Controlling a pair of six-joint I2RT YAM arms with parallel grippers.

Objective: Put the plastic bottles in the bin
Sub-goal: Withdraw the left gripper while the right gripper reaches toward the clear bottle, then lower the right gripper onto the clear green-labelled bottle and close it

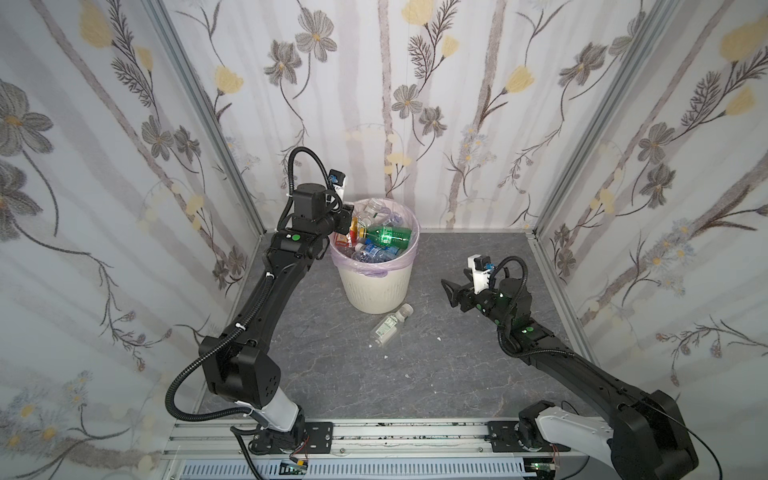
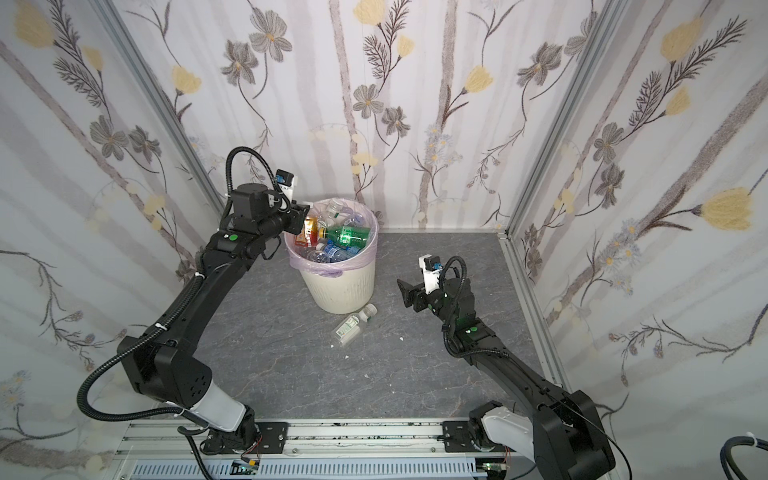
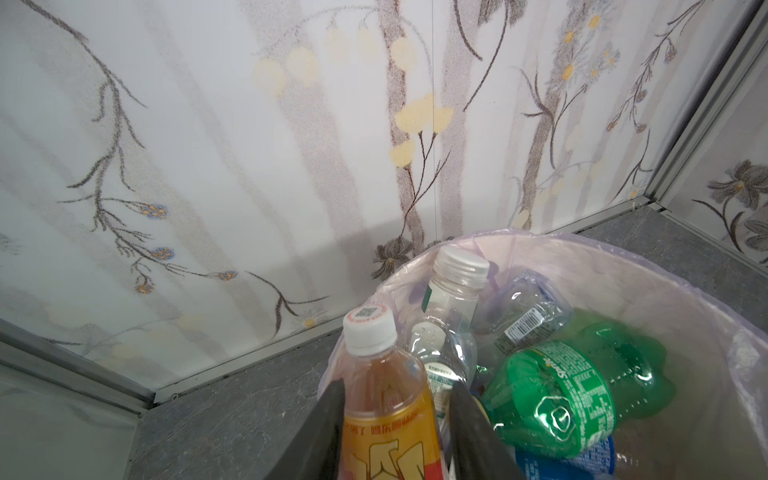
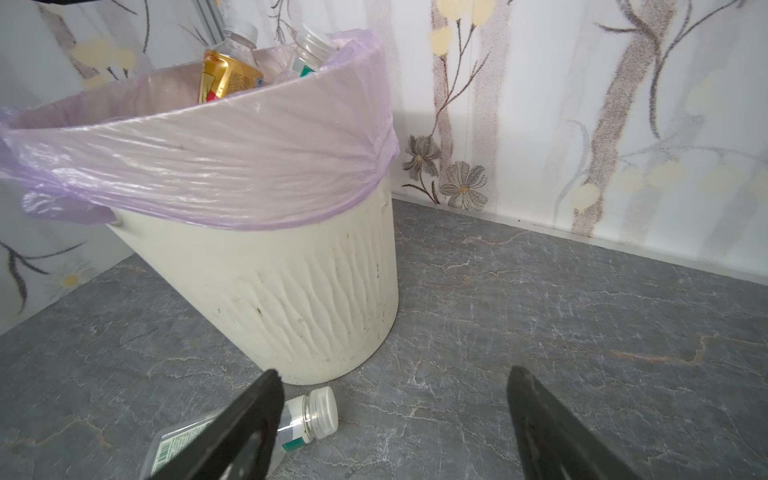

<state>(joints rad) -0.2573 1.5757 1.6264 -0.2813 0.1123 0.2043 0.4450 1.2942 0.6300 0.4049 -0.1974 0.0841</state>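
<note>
**L pinches amber btl at bin; R wide, empty**

L arm [image 1: 266,291] reaches up to the bin's left rim. left gripper [image 3: 397,386] narrow, clamped on amber bottle [image 3: 378,374], cap up, axis near upright. bin [image 1: 376,286] packed w/ bottles; green bottle [image 1: 388,235] lies across the top. clear bottle [image 1: 388,326] lies on table [image 1: 457,365] just in front of bin, cap far-right. R arm [image 1: 582,370] low; right gripper [image 1: 448,294] spread wide, faces bin.

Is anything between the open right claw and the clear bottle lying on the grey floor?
Nothing visible does. The right gripper hangs open above bare grey floor, apart from the clear plastic bottle lying beside the round cream-white bin. The left gripper holds an amber plastic bottle over it.
</note>
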